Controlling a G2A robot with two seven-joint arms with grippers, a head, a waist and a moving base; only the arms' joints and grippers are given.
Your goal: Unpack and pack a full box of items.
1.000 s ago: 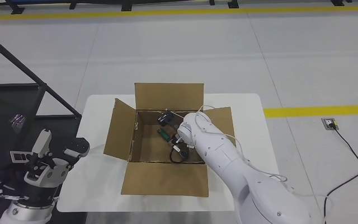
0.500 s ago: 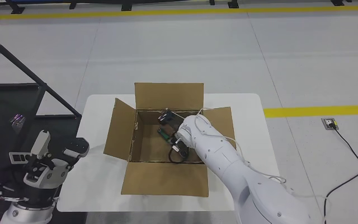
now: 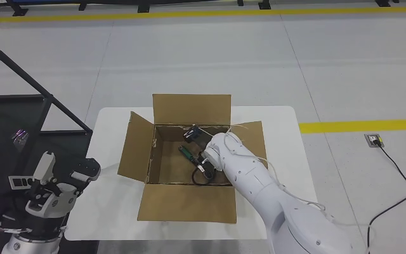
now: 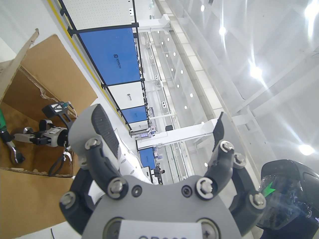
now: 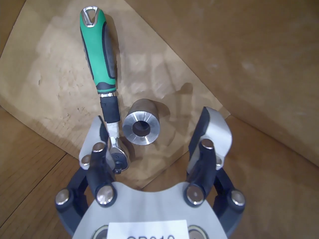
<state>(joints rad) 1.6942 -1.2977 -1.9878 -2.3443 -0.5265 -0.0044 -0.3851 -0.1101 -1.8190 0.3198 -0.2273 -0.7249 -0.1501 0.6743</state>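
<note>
Where chrome ends, the ratchet (image 5: pixel 106 85) wears a green grip.

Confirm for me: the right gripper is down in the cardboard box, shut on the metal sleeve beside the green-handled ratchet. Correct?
Not shut. The right wrist view shows the right gripper down in the cardboard box with its jaws open. The metal sleeve lies ungripped between them, beside the green-handled ratchet.

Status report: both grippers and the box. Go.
Right gripper open, down in box, over metal cylinder. Left gripper open, empty. Ratchet beside cylinder, head at one finger.
</note>
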